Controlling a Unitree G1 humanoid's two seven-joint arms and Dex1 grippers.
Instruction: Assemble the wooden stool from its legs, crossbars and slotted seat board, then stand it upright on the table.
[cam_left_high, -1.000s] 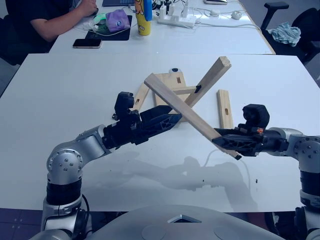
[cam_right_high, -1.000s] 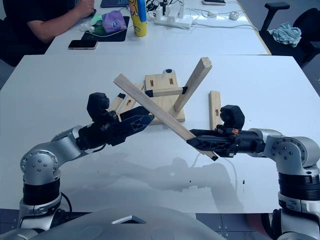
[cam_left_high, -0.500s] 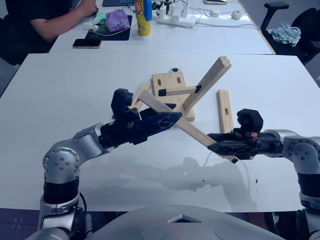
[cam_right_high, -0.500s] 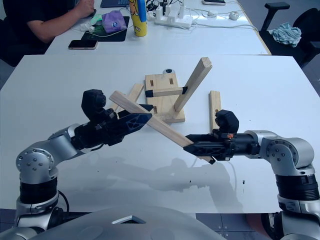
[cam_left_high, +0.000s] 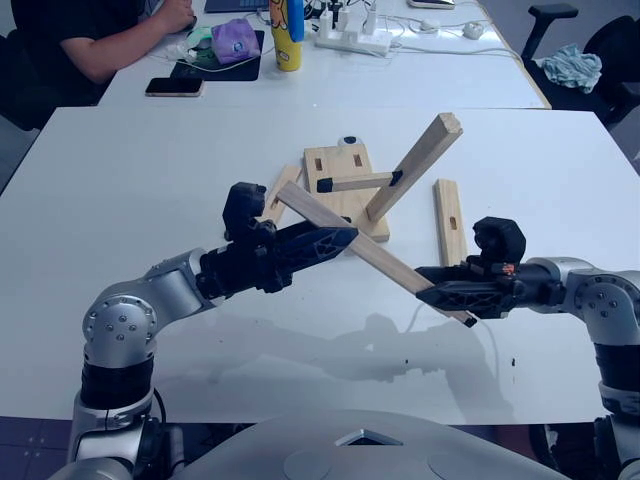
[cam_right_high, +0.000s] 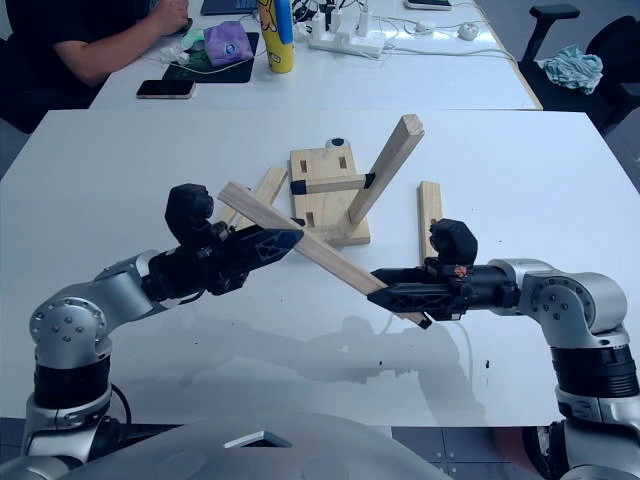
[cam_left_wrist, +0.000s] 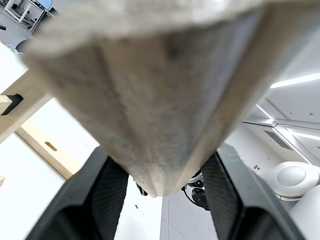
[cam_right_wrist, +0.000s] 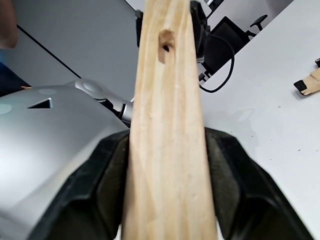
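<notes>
A long wooden leg (cam_left_high: 385, 262) hangs slanted above the white table (cam_left_high: 130, 180), held at both ends. My left gripper (cam_left_high: 335, 238) is shut on its upper part, and the wood lies between the fingers (cam_left_wrist: 107, 200) in the left wrist view. My right gripper (cam_left_high: 432, 295) is shut on the lower end (cam_right_wrist: 167, 125). Behind lies the slotted seat board (cam_left_high: 345, 195), with a tilted leg (cam_left_high: 415, 165) rising from it and a crossbar (cam_left_high: 358, 182) joined to that leg. One more leg (cam_left_high: 448, 220) lies flat to the right, and a piece (cam_left_high: 281, 188) lies left of the board.
A small dark object (cam_left_high: 348, 141) sits just behind the board. A second table at the back carries a phone (cam_left_high: 175, 87), a yellow bottle (cam_left_high: 288, 35) and a power strip (cam_left_high: 352, 40). An office chair (cam_left_high: 560, 50) stands at the far right.
Over the last second both grippers brought the held leg lower and flatter, toward the table. Its upper end dropped to the left of the seat board. In the last half second little moved.
</notes>
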